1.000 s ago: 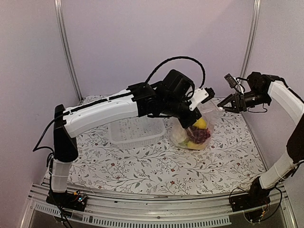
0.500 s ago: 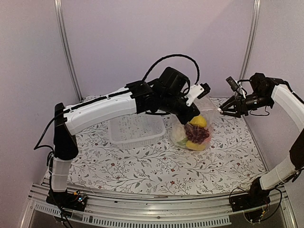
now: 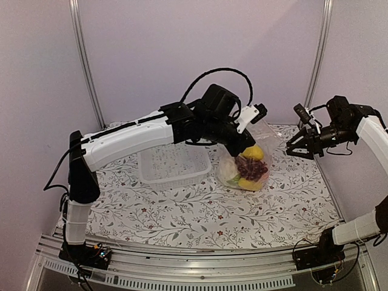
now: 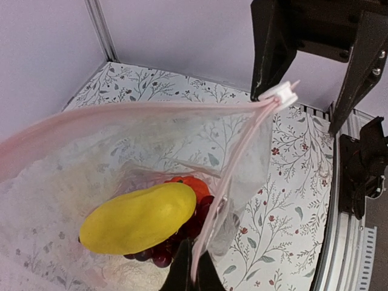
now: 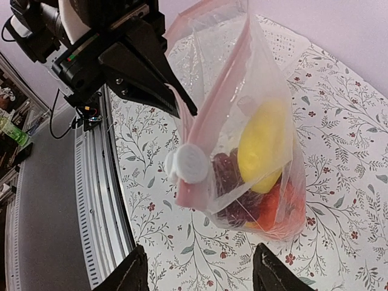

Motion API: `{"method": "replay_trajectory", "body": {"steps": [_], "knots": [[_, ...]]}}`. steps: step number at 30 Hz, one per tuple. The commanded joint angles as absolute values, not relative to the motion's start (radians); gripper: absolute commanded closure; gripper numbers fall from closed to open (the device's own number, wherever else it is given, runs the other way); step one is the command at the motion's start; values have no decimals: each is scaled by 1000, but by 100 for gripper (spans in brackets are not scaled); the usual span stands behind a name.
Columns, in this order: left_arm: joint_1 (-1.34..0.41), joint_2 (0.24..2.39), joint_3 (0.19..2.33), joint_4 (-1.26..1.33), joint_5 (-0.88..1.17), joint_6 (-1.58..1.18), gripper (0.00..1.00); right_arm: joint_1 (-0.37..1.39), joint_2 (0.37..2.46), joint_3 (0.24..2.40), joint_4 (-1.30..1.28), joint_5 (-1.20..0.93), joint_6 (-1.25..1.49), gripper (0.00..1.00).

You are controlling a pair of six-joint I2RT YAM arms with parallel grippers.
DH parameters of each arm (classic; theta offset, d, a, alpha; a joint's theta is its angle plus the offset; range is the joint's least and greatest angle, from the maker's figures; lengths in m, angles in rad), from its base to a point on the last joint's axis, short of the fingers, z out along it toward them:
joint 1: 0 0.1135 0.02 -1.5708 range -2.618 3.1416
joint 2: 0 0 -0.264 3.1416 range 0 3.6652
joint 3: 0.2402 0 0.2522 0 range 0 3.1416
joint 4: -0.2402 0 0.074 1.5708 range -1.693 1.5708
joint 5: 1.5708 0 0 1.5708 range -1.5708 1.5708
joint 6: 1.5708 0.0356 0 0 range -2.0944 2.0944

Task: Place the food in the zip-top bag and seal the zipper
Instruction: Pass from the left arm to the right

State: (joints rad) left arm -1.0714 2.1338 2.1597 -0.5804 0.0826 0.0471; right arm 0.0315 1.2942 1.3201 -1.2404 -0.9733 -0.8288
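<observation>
The clear, crinkly, food-filled zip-top bag (image 3: pixel 247 165) just right of the flowered table's (image 3: pixel 182 218) centre hangs limp and slippery from the left gripper (image 4: pixel 193 273), fingers pinching its pink zip strip (image 4: pixel 236 157), so the spread-fingered right gripper (image 3: pixel 292 147), well apart, should probably grasp the stiffer white slider tab (image 5: pixel 188 163).

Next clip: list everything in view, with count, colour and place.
bag: 1, clear, right of centre, held at its mouth
zipper: 1, pinkish, along the bag's mouth
slider: 1, white, at the zipper's end nearest the right arm
yellow food: 2 pieces, in the bag, one on top, one at the bottom
grapes: 1 bunch, dark red, mid-bag
orange-red piece: 1, in the bag beside the grapes
whitish piece: 1, bag's left side
basket: 1, white, left of the bag
cloth: 1, white floral, over the table
left gripper: 1, black, shut on the bag's zipper edge
right gripper: 1, black, open, right of the bag, apart
</observation>
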Motion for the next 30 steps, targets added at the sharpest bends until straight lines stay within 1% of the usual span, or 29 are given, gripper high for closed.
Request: {"method": "replay_trajectory", "body": {"steps": [1,6,11,12,16,27,30], "knots": [[-1057,2089,2165,-553,114,38,99,28,1240,1291,-1161,-1014,-1022,42],[-1055,2091,2169,-553,120,35,99,54,1271,1296,-1064,-1052,-940,42],[-1050,2095,2179,-549,132,29,99,124,1274,1253,-934,-1027,-846,45],[-1048,2095,2184,-549,134,28,99,131,1268,1246,-914,-1026,-832,46],[-1046,2100,2195,-549,144,26,99,134,1255,1237,-848,-1030,-774,59],[-1042,2104,2199,-548,161,20,99,144,1252,1210,-823,-1029,-773,78],[-1041,2103,2198,-548,159,19,100,143,1239,1201,-802,-1019,-758,82]]}}
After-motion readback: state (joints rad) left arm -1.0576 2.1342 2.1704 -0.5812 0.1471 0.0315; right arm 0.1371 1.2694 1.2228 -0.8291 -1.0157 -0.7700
